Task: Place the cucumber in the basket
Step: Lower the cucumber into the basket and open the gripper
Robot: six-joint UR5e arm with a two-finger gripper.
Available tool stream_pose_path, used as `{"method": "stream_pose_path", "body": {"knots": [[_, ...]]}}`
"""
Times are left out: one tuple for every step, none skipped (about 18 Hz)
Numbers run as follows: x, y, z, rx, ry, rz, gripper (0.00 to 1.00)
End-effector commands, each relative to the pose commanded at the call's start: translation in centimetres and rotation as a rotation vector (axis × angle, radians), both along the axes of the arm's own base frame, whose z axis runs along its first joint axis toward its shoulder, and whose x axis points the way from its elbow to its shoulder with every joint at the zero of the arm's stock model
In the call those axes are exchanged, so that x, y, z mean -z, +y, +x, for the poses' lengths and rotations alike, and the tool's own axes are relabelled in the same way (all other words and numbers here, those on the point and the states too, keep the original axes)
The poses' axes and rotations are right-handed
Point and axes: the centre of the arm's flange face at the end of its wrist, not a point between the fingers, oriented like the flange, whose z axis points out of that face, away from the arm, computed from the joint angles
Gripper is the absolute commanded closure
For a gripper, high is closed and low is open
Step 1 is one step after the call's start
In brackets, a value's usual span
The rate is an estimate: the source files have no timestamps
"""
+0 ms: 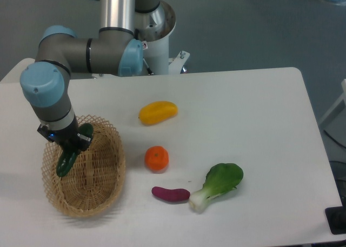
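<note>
Nearest the desk's (259,95) front edge I've got the eggplant (171,194) and the bok choy (219,185), white stem end just beside the eggplant's right tip, leaves pointing toward the right edge.

Front-left corner: the basket (111,190), oval, long axis running front to back. It sits well apart from the eggplant.

Cucumber (73,152) is over the basket's left half, tilted, lower end near the left rim, upper end up by the far rim. Can't tell if the lower tip touches the weave.

Gripper (73,144) is clamped on the cucumber around its middle, fingers closed against it. The wrist comes down from above the basket's far-left rim, so part of the rim there is hidden behind it.

Mid-desk, right of the basket: an orange (157,158), close to the rim but not touching it, just behind the eggplant.

Further back, a yellow mango (157,112), lying roughly crosswise, apart from the orange.

At the far edge: the arm's base column (154,41), with the arm folding left over the far-left corner and down to the basket.
</note>
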Motion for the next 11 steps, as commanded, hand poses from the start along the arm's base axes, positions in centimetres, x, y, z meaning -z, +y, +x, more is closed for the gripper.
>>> {"method": "stream_pose_path", "body": {"knots": [[0.3, 0.2, 0.0, -0.02, -0.003, -0.005, 0.93], [0.5, 0.2, 0.0, -0.035, -0.002, -0.008, 0.93], [0.7, 0.2, 0.0, -0.04, -0.004, -0.013, 0.93], [1.1, 0.3, 0.1, -0.038, -0.008, -0.018, 0.93], [1.6, 0.6, 0.4, -0.034, -0.009, -0.026, 0.93], [1.9, 0.6, 0.6, -0.031, -0.011, -0.03, 0.93], [2.2, 0.7, 0.5, -0.031, -0.012, -0.033, 0.93], [2.6, 0.9, 0.6, -0.029, -0.012, -0.033, 0.93], [3.2, 1.0, 0.5, -0.029, -0.014, -0.039, 0.92], [3.8, 1.1, 0.5, -0.032, -0.015, -0.043, 0.92], [4.5, 1.3, 0.7, -0.028, -0.019, -0.053, 0.91]]}}
